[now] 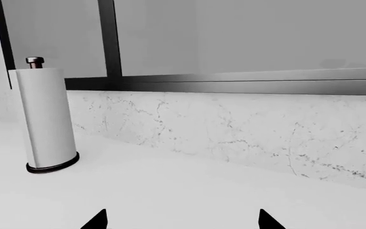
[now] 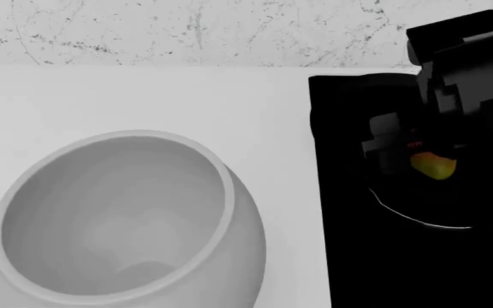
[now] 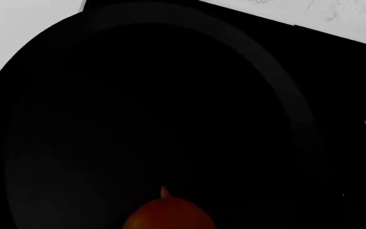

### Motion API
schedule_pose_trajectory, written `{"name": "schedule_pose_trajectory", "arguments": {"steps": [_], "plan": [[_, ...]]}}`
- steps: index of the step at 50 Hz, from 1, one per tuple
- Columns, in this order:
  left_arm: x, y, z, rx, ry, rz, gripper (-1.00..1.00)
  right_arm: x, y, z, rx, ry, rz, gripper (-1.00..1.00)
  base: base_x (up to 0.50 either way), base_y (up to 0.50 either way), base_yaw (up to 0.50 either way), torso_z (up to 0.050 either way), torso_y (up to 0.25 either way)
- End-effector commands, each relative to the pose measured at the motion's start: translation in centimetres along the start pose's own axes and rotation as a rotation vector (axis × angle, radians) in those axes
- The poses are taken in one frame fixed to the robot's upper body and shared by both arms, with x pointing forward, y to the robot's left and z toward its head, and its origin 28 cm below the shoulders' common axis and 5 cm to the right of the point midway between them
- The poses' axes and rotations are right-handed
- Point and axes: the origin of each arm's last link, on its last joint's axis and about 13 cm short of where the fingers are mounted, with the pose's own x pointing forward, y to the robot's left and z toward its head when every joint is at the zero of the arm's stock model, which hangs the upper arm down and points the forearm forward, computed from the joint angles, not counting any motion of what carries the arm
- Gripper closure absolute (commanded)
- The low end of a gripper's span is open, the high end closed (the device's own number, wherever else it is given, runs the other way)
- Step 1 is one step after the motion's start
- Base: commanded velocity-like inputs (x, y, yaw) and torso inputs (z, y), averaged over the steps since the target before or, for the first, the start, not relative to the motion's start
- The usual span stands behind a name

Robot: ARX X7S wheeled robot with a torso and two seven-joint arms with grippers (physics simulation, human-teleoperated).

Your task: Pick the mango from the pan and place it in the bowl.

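We see the bowl (image 2: 118, 224) nearest; our right gripper (image 2: 418, 157) meets the mango (image 2: 433, 165) over the pan (image 2: 418, 221), grip unclear; left gripper (image 1: 181, 220) spread wide.

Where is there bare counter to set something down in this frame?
Bare white counter lies between the backsplash and the bowl, left of the stovetop. The pan is crowded: the right gripper hangs over the mango.

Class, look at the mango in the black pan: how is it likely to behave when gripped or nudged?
The mango looks small, smooth and egg-shaped, so it would probably roll if nudged across the pan. Its curved skin may slip between fingers unless held near its widest part. It seems tiny beside the bowl, so likely light.
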Motion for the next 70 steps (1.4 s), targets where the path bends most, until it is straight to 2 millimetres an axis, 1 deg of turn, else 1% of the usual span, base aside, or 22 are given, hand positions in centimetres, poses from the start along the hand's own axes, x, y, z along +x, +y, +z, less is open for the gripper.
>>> {"name": "schedule_pose_trajectory", "arguments": {"steps": [1,9,17,23,30,32,36,39,40,43,45,59,70], "plan": [[-0.1,0.2,-0.1,-0.004,-0.002,-0.002,-1.00,-1.4,-0.2,0.7,-0.001,-0.047,-0.001,1.00,0.00,0.00,0.00,0.000,0.000],[-0.3,0.5,-0.2,-0.014,-0.002,0.002,-1.00,-2.5,-0.1,1.0,0.002,-0.079,0.000,1.00,0.00,0.00,0.00,0.000,0.000],[-0.5,0.7,0.1,-0.022,-0.009,-0.002,-1.00,-4.8,-0.5,0.8,0.029,-0.141,0.011,1.00,0.00,0.00,0.00,0.000,0.000],[-0.8,0.8,0.3,-0.028,-0.015,-0.004,-1.00,-6.7,-0.7,0.4,0.071,-0.237,0.061,1.00,0.00,0.00,0.00,0.000,0.000],[-1.1,1.0,0.3,-0.032,-0.016,-0.002,-1.00,-8.9,-0.3,-0.7,0.076,-0.341,0.135,1.00,0.00,0.00,0.00,0.000,0.000],[-1.1,1.0,0.0,-0.034,-0.011,-0.004,-1.00,-9.6,0.0,-1.1,0.076,-0.377,0.165,1.00,0.00,0.00,0.00,0.000,0.000],[-1.3,1.1,0.3,-0.034,-0.017,-0.007,-1.00,-10.6,0.5,-1.5,0.063,-0.430,0.216,1.00,0.00,0.00,0.00,0.000,0.000],[-1.4,1.2,0.0,-0.037,-0.014,-0.004,-1.00,-11.2,1.1,-1.9,0.048,-0.483,0.255,1.00,0.00,0.00,0.00,0.000,0.000],[-1.5,1.2,0.0,-0.038,-0.013,-0.003,-1.00,-11.6,1.3,-2.0,0.064,-0.520,0.306,1.00,0.00,0.00,0.00,0.000,0.000],[-1.7,1.3,0.0,-0.041,-0.011,0.000,-1.00,-12.3,1.8,-2.4,0.056,-0.581,0.327,1.00,0.00,0.00,0.00,0.000,0.000],[-1.8,1.4,0.0,-0.044,-0.011,0.002,-1.00,-13.0,2.3,-2.6,0.059,-0.636,0.384,1.00,0.00,0.00,0.00,0.000,0.000],[-2.0,1.4,0.0,-0.041,-0.007,0.005,-1.00,-14.1,5.0,-3.4,0.063,-0.757,0.574,1.00,0.00,0.00,0.00,0.000,0.000],[-2.0,1.5,-0.2,-0.042,0.000,0.010,-1.00,-15.1,6.8,-4.3,0.067,-0.786,0.695,1.00,0.00,0.00,0.00,0.000,0.000]]}}
